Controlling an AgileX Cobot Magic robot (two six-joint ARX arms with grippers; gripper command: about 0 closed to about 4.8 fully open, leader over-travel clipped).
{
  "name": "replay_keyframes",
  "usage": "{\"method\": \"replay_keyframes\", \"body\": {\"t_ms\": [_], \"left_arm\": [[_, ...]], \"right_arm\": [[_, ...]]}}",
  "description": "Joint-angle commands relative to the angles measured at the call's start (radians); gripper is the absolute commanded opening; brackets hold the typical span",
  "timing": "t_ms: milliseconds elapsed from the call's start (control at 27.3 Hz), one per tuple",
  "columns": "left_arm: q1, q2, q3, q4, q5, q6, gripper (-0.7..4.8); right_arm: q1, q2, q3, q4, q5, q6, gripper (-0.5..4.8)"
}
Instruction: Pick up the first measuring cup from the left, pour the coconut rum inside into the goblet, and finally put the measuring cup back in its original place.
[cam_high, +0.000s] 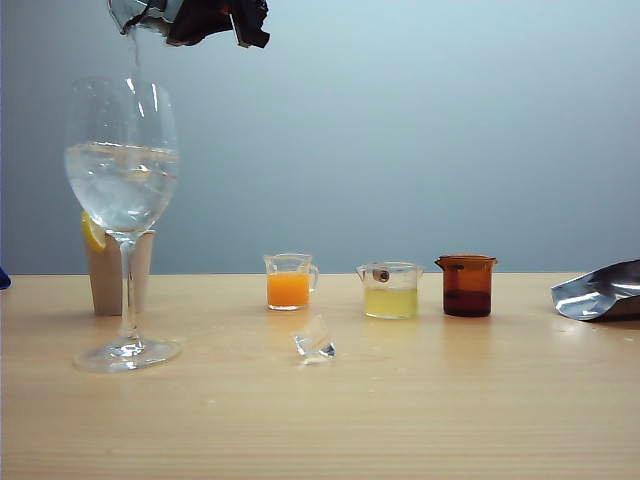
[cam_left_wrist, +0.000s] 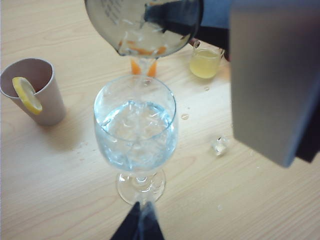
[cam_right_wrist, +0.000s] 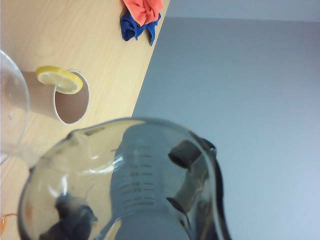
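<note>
Right claw grips the measuring cup at the top of the exterior view, tipped over with its lip above the goblet. Seen from the right wrist, the measuring cup is smoky grey, see-through plastic with printed scale lines, and a claw finger shows dark through its wall. A thin thread of coconut rum falls from the lip into the goblet, whose round bowl is roughly half full of clear liquid. The goblet stands upright on the counter, just in front of a beige paper cup with a lemon slice on its rim. Left claw hangs high above the counter; I cannot tell how its jaws stand. Farther right stand three small cups in a row: orange liquid, pale yellow liquid, and an amber-brown cup.
</note>
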Motion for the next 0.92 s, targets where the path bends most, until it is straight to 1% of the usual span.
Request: {"method": "replay_keyframes", "body": {"t_ms": [37,183,440,513,550,586,623,660,696,733,769,806,843,879,916], "left_arm": [[0.0,-0.002,0.005,0.005,0.0,0.005,-0.06],[0.0,-0.002,0.005,0.005,0.0,0.005,-0.06],[0.0,-0.002,0.005,0.005,0.001,0.005,-0.06],[0.0,-0.002,0.005,0.005,0.001,0.011,-0.06],[0.0,-0.002,0.005,0.005,0.001,0.032,-0.06],[0.0,-0.002,0.005,0.005,0.001,0.035,-0.06],[0.0,-0.002,0.005,0.006,0.001,0.035,-0.06],[0.0,-0.002,0.005,0.006,0.001,0.035,-0.06],[0.0,-0.002,0.005,0.006,0.001,0.035,-0.06],[0.0,-0.002,0.005,0.006,0.001,0.035,-0.06],[0.0,-0.002,0.005,0.006,0.001,0.035,-0.06],[0.0,-0.002,0.005,0.006,0.001,0.035,-0.06],[0.0,-0.002,0.005,0.006,0.001,0.035,-0.06],[0.0,-0.002,0.005,0.007,0.001,0.035,-0.06],[0.0,-0.002,0.005,0.008,0.001,0.035,-0.06]], "right_arm": [[0.002,-0.005,0.005,0.031,0.0,-0.007,0.08],[0.002,-0.005,0.005,0.031,0.0,-0.053,0.08],[0.002,-0.005,0.005,0.031,0.0,-0.078,0.09],[0.002,-0.005,0.005,0.031,0.001,-0.077,0.13],[0.002,-0.005,0.005,0.031,0.0,-0.061,0.13],[0.002,-0.005,0.005,0.031,-0.001,-0.033,0.13],[0.001,-0.005,0.005,0.032,-0.001,0.045,0.13],[0.001,-0.005,0.005,0.032,-0.001,0.088,0.13],[0.0,-0.005,0.005,0.034,-0.001,0.175,0.13],[-0.004,-0.005,0.005,0.044,-0.003,0.306,0.13],[-0.008,-0.005,0.005,0.051,-0.007,0.378,0.13],[-0.021,-0.005,0.005,0.071,-0.038,0.561,0.13],[-0.039,-0.005,0.005,0.08,-0.073,0.669,0.13],[-0.053,-0.005,0.005,0.087,-0.099,0.731,0.13],[-0.096,-0.005,0.002,0.111,-0.165,0.864,0.13]]}}
